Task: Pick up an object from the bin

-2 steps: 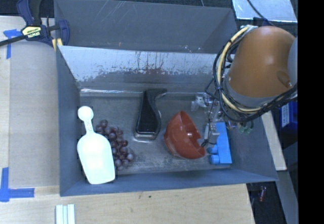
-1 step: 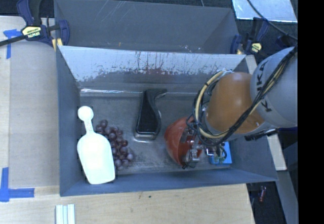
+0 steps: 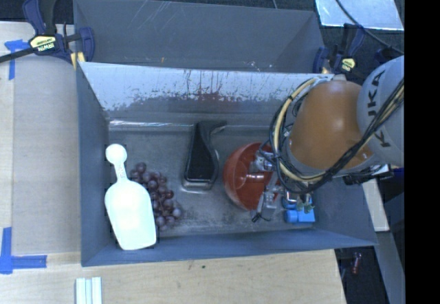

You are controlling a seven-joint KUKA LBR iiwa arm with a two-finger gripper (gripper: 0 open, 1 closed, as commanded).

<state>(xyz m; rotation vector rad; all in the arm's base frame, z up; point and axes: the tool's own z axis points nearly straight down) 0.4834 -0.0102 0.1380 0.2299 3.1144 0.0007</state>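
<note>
Metal-grey among its cables, the tool [image 3: 267,201] sits low in the right half of the bin [image 3: 96,158]. It is against the right flank of a red rounded thing [image 3: 240,175], perhaps a small bowl or ball, which lies near the middle of the floor. Whether the tool is spread or pressed together I cannot tell. I judge the step in hand to be the grasp itself, with nothing raised yet. The next move calls for a sure hold on the red thing, then a straight lift clear of the walls. Left of it lies a black stapler-like object [image 3: 201,157]. Further left are dark grapes [image 3: 157,192] and a white scoop [image 3: 129,212]. On the arm [image 3: 381,110] the letters "KA" can be read.
</note>
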